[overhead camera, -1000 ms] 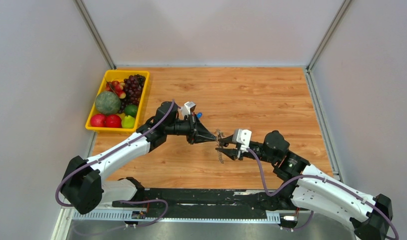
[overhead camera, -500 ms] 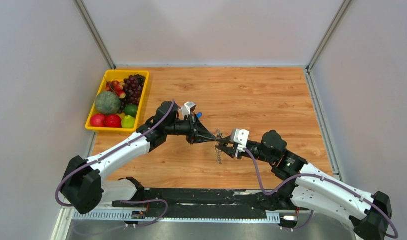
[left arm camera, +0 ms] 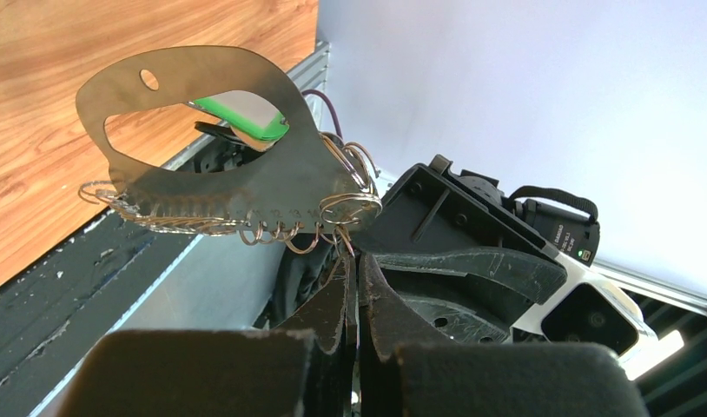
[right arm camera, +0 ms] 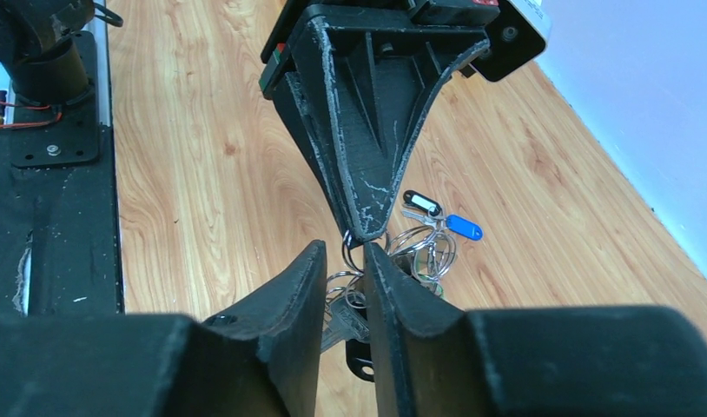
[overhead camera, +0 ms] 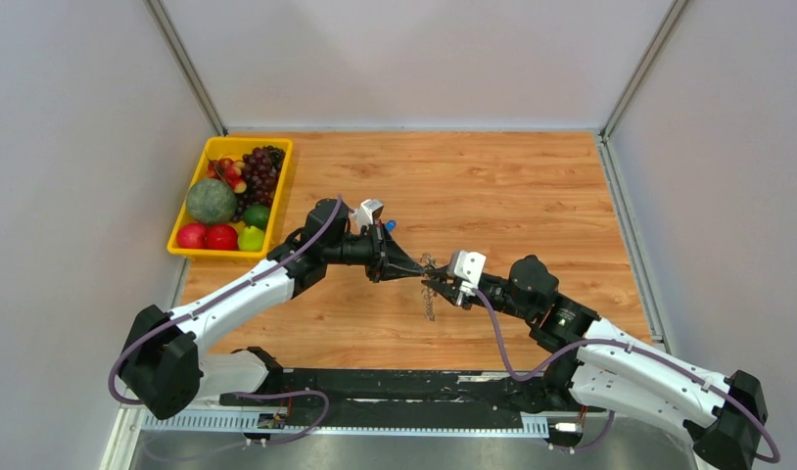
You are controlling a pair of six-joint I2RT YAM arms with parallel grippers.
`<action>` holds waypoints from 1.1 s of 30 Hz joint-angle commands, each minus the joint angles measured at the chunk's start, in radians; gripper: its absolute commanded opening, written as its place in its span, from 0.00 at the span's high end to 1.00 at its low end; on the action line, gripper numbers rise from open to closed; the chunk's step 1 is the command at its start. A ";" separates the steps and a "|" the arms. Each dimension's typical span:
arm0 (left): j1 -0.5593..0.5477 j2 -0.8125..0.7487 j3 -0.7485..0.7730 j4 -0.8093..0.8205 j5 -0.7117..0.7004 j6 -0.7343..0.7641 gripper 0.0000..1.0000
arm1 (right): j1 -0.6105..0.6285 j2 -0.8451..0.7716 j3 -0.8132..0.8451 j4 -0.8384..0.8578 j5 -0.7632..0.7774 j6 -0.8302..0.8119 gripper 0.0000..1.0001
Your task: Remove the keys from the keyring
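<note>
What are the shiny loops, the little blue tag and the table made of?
The keyring looks like bare metal: thin silvery wire loops and a flat grey plate that glint. The blue tag looks like smooth plastic, evenly coloured and glossy. The table shows wood grain, though it may be printed laminate.

The wooden table [overhead camera: 532, 186] carries a yellow fruit tray [overhead camera: 233, 145] at ten o'clock and a keyring with a blue tag hangs above it near centre.
</note>
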 commanded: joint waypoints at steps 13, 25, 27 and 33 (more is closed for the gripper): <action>-0.014 -0.029 0.035 0.037 0.027 -0.023 0.97 | 0.010 0.000 0.054 -0.018 0.044 0.053 1.00; 0.005 -0.034 0.014 0.160 0.004 -0.068 0.64 | -0.016 0.050 0.177 -0.151 -0.049 0.274 1.00; 0.014 -0.041 0.017 0.152 -0.001 -0.051 0.61 | -0.048 0.064 0.194 -0.154 -0.081 0.316 1.00; 0.046 -0.094 0.062 -0.011 -0.052 0.085 0.52 | -0.174 0.096 0.226 -0.154 -0.230 0.445 1.00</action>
